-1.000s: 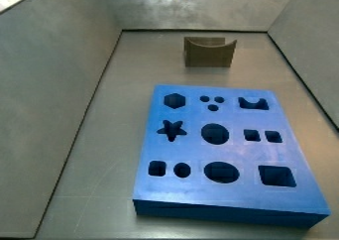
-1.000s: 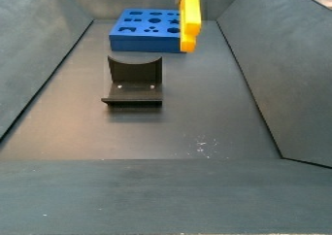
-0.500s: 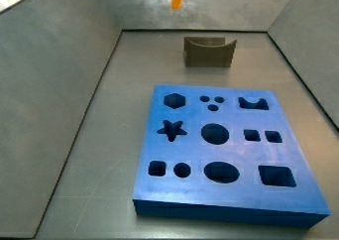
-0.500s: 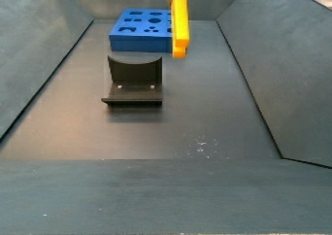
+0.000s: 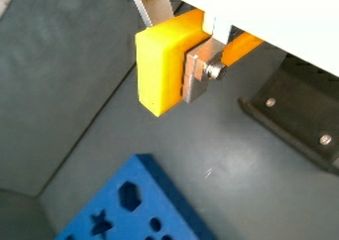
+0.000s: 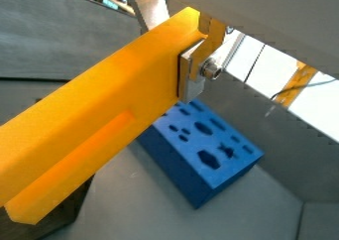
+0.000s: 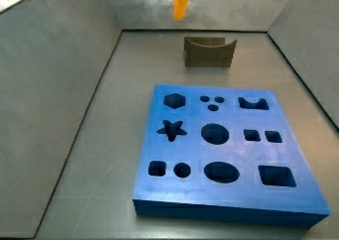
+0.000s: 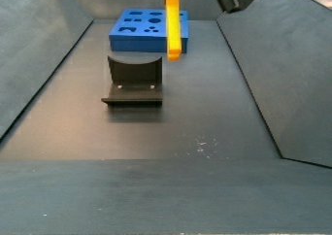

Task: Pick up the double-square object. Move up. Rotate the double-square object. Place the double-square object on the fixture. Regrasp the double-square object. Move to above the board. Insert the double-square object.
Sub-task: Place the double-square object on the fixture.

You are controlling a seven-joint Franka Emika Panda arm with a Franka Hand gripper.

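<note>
Yellow-orange double-square object (image 8: pixel 173 23), clamped in end effector (image 5: pixel 199 58), now lower than before, above floor beside fixture (image 8: pixel 134 81).

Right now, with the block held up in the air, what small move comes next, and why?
Probably lower it toward the fixture. The gripper, high above the floor, has its jaws clamped on the double-square object, which hangs tilted above the floor beside the fixture, well clear of the board.

The tool (image 5: pixel 199 58) holds the double-square object (image 8: pixel 173 25) above the floor beside the fixture (image 8: pixel 134 79).
</note>
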